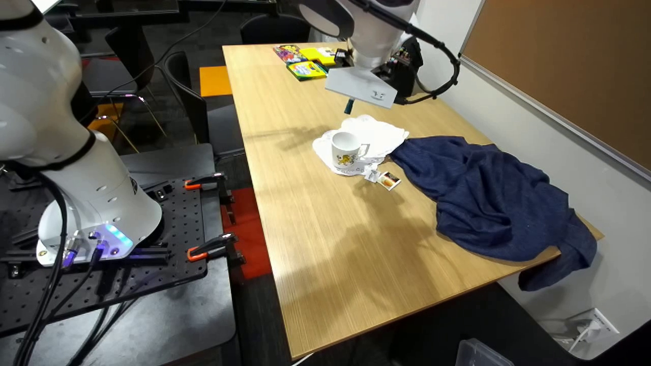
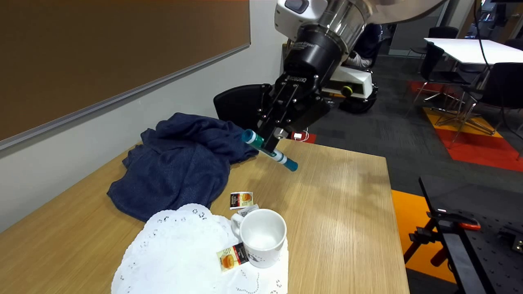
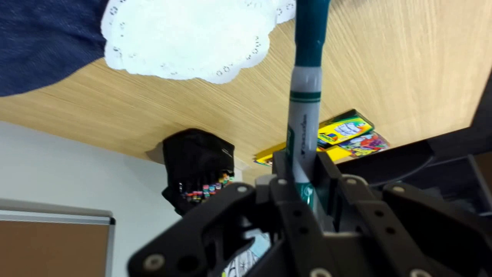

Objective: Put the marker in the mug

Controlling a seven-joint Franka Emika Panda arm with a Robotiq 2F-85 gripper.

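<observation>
The marker is white with teal ends. My gripper (image 2: 270, 141) is shut on it in the air above the table. The marker (image 2: 279, 157) is tilted in an exterior view, its teal cap end lower. Only its dark teal end (image 1: 349, 106) shows below the wrist in an exterior view. In the wrist view the marker (image 3: 305, 88) runs up from between the fingers (image 3: 303, 163). The white mug (image 1: 345, 147) stands upright on a doily in both exterior views, its opening (image 2: 263, 237) facing up. The gripper is above and apart from it. The mug is out of the wrist view.
A white doily (image 2: 175, 249) lies under the mug. Small tea packets (image 1: 389, 180) (image 2: 232, 257) lie beside it. A navy cloth (image 1: 498, 203) is bunched near the wall. Crayon boxes (image 1: 307, 70) and a black container of markers (image 3: 198, 154) are at the table's far end.
</observation>
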